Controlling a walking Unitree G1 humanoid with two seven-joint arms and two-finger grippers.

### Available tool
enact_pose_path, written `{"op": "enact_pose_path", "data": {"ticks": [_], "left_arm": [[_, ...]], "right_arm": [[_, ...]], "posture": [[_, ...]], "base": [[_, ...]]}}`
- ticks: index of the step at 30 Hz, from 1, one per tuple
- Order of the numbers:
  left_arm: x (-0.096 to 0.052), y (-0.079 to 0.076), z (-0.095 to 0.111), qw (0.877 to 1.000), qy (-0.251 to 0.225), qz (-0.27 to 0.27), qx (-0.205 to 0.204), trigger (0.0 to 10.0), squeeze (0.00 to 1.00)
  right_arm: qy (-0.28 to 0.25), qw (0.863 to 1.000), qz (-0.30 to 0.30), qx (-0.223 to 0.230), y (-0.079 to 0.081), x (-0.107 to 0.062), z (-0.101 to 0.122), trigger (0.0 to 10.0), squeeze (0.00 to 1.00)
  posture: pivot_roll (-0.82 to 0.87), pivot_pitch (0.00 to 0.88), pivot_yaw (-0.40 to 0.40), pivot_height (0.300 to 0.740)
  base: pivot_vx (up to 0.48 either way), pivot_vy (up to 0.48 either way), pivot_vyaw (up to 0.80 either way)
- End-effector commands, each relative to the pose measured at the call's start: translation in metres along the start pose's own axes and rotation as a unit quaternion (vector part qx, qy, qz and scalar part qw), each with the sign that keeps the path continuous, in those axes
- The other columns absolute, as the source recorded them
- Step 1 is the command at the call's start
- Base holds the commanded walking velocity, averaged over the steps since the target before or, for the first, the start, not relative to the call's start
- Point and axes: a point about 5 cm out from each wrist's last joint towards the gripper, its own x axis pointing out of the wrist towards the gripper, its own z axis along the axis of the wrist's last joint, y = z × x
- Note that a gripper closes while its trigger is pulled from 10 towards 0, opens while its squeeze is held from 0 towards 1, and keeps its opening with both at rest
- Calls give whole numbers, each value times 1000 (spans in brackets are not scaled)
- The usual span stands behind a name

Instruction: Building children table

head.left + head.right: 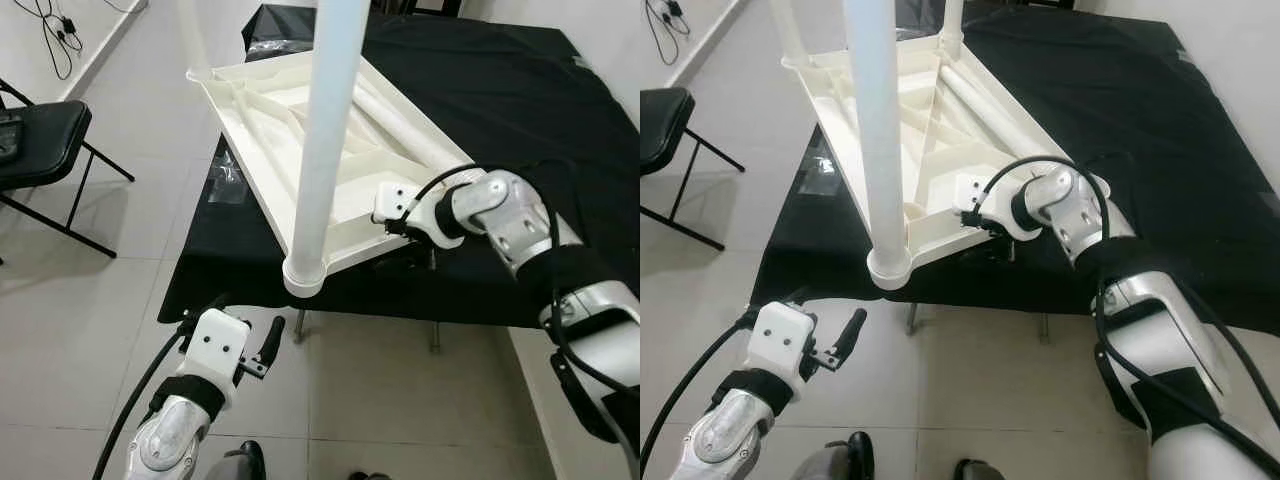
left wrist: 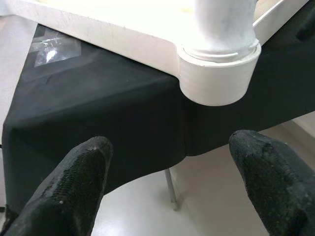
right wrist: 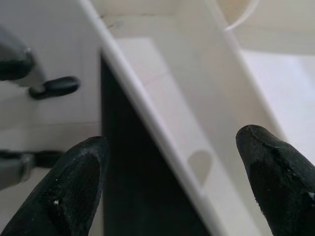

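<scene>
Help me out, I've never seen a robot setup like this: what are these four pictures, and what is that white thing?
It is a humanoid robot with two silver arms. Two pictures come from cameras on its head, looking down; two from cameras on its wrists, looking along black fingers. A white plastic children's table top lies upside down on a black-covered table, one white leg fitted in its near corner socket. The right gripper, open, sits at the top's near edge. The left gripper, also open, hangs below that corner, holding nothing. A black folding chair stands nearby.
</scene>
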Motion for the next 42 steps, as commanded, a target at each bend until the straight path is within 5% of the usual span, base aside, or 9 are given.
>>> {"op": "enact_pose_path", "data": {"ticks": [1,2,5,6,19,27,28,30,42], "left_arm": [[-4,-2,-2,1000,12,-7,7,10000,0],[-5,-3,-2,1000,13,-7,7,10000,0],[-6,-4,-1,1000,13,-7,7,10000,0],[-6,-4,0,1000,12,-7,7,10000,0],[-6,-5,2,1000,11,-5,7,10000,0],[-4,-6,2,1000,11,-6,8,10000,0],[-4,-6,2,1000,11,-6,8,10000,0],[-4,-6,3,1000,12,-7,10,10000,0],[-4,-6,1,1000,14,-10,13,10000,0]], "right_arm": [[37,999,22,-10,2,4,-5,10000,0],[70,997,13,-21,-2,7,-5,2588,0],[91,995,3,-29,-4,9,-6,2588,0],[110,993,-6,-32,-6,11,-6,0,0],[117,993,3,-26,-8,17,0,0,0],[5,996,-44,75,-16,24,21,706,0],[-6,994,-65,93,-18,25,23,4941,0],[-20,990,-75,119,-19,26,22,9098,0],[-47,978,-116,169,-27,22,28,10000,0]], "posture": [[143,278,-116,740],[142,282,-118,740],[142,282,-118,740],[144,286,-120,740],[135,285,-124,740],[132,282,-121,740],[133,281,-120,740],[135,280,-117,740],[133,280,-111,740]], "base": [[0,0,0],[0,0,0],[0,0,0],[0,0,0],[0,0,0],[0,0,0],[0,0,0],[0,0,0],[0,0,0]]}}
